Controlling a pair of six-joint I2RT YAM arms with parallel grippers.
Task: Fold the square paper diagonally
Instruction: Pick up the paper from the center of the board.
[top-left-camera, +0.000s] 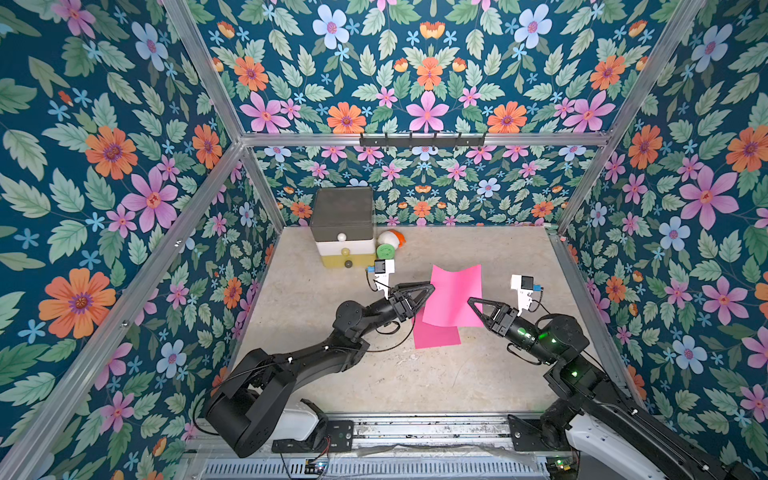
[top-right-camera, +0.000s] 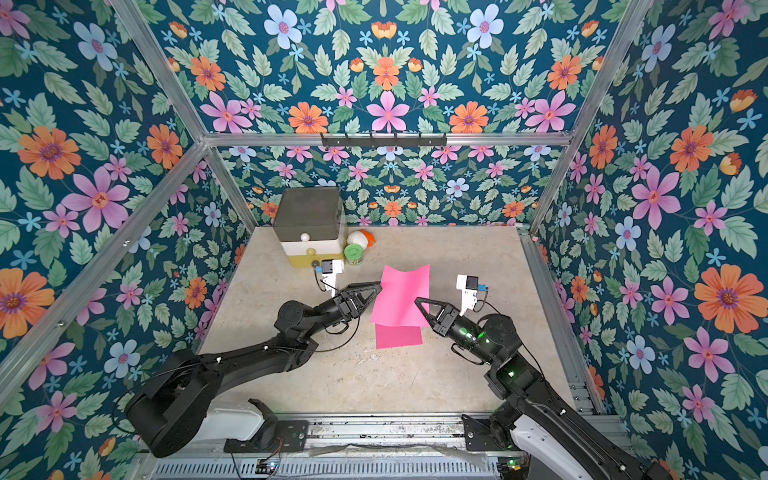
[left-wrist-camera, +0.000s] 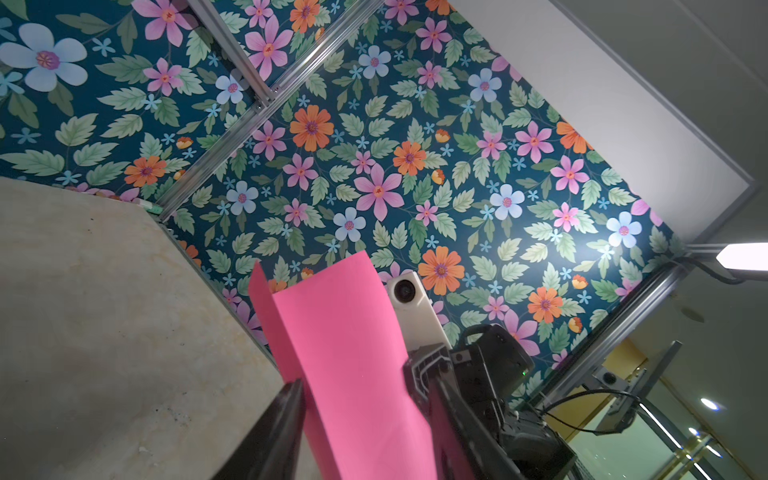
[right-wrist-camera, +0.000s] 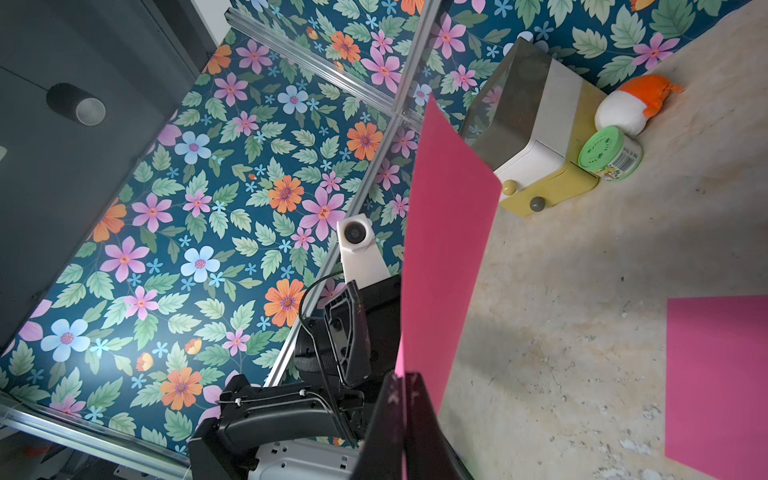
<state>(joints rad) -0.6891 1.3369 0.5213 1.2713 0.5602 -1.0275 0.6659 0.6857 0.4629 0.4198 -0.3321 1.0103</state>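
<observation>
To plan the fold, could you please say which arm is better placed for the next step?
Left, probably. The right pincer is shut on the lifted pink paper; the left pincer straddles its opposite edge, jaws apart, so closing there seems next.

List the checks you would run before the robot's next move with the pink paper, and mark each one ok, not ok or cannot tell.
1. Right tool shut on the lifted pink paper: ok.
2. Left tool closed on the paper's other edge: not ok; its jaws straddle the edge but stand apart.
3. Paper hanging flat: not ok; it bows.
4. Opposite corners lined up for a diagonal fold: cannot tell.
5. Table bare beneath the paper: not ok; a second pink sheet lies there.
</observation>
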